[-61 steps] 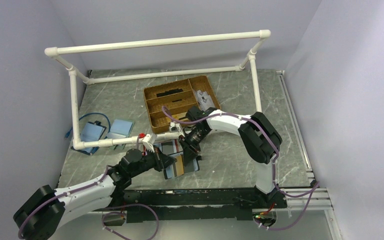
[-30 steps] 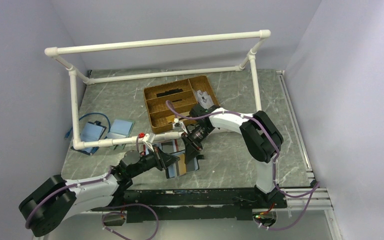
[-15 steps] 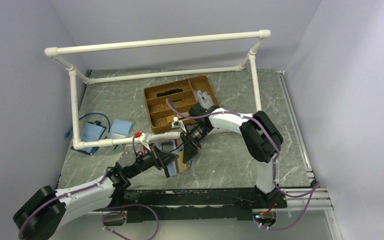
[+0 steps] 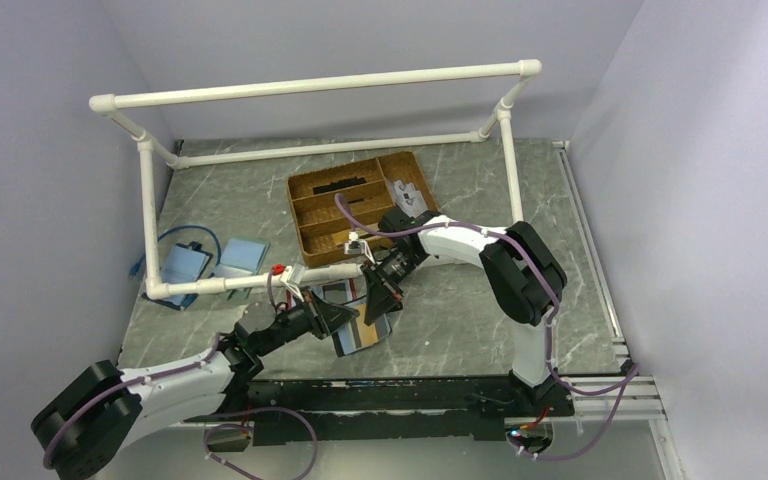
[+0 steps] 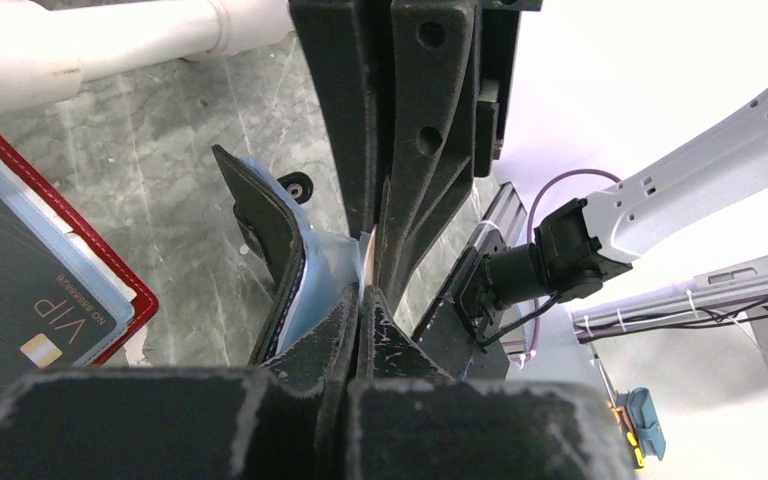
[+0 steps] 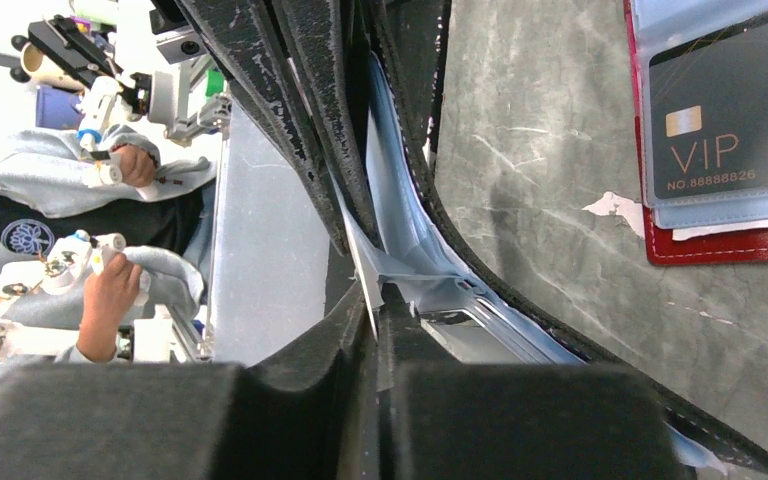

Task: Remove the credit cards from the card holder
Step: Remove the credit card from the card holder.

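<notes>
Card holder point(image 4: 362, 338) sits at the lower centre of the top view, between the two grippers and just below the white pipe frame point(image 4: 315, 85). The left wrist view shows its black-edged half point(image 5: 268, 225) curving upward with a light blue lining point(image 5: 322, 275) inside. The left gripper point(image 4: 343, 318) reaches in from the lower left, its fingers pressed together on that half of the holder. The right gripper point(image 4: 380, 303) comes down from the upper right, its fingers also pressed together – pinching a thin pale edge point(image 6: 362, 275) that sticks out of the holder; whether this is a card or a sleeve cannot be told. Just beside the holder, flat on the grey marbled table point(image 4: 460, 320), lies a red-edged wallet point(image 6: 705, 246) – open, with a dark VIP card point(image 6: 730, 110) showing in its sleeve. A wooden tray point(image 4: 312, 205) sits further up.
</notes>
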`<move>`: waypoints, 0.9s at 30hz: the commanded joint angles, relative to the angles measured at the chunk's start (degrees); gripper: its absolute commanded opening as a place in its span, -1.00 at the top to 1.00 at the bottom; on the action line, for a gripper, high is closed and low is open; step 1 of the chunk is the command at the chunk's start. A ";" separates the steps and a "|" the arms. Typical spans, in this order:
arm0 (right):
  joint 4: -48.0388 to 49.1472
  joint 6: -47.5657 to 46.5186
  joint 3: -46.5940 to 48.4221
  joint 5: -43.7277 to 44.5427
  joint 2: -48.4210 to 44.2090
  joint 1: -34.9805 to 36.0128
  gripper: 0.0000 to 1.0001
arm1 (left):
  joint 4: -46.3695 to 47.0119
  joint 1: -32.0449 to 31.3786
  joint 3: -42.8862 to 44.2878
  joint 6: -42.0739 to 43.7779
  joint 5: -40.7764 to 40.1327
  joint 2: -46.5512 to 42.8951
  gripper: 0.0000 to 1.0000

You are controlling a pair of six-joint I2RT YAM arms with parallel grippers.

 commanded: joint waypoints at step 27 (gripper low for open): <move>-0.17 -1.83 1.65 -0.64 -0.83 -0.82 1.00 | -15.44 0.58 -0.52 -4.81 -0.01 -14.47 0.69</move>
